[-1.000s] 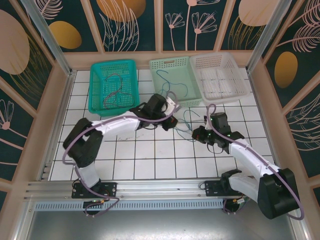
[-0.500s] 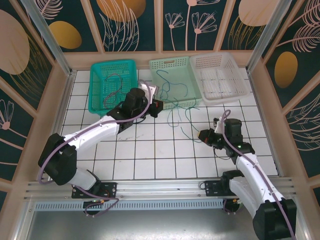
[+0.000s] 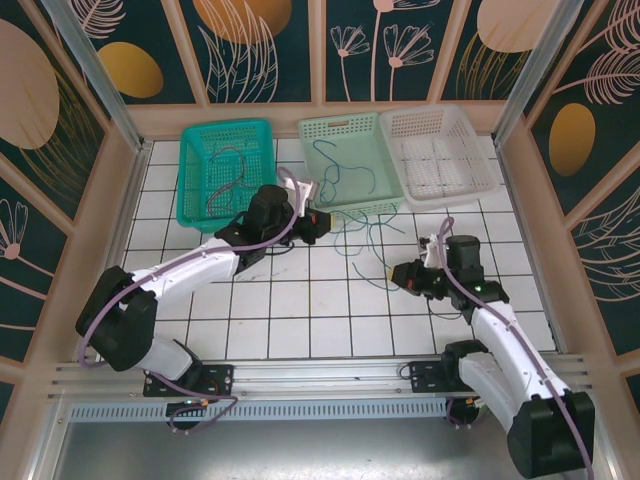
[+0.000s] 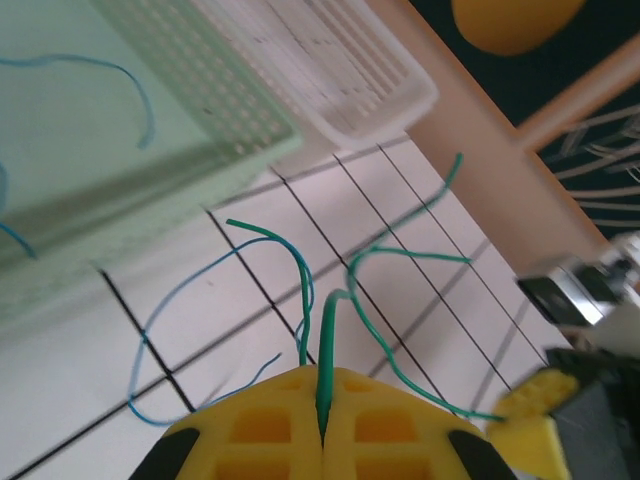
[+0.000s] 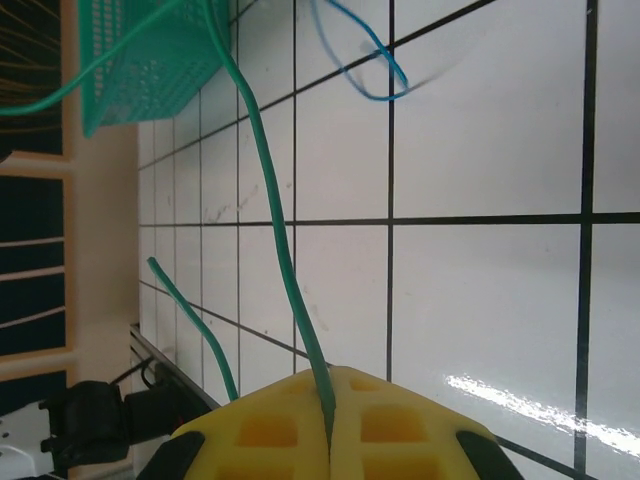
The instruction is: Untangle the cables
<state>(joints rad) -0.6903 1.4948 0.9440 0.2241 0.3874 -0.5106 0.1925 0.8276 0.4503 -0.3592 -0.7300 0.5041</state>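
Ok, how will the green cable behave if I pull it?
Probably springy, not limp: the green cable arcs up from the left gripper unsupported. Likely light, being so thin. It may slip, since the right gripper pinches just a narrow strand.

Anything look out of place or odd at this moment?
One thing: a blue cable hangs tangled with the green one just outside the mint basket, though more blue wire lies inside it. Otherwise nothing stands out; the left gripper and right gripper are both shut on the green cable.
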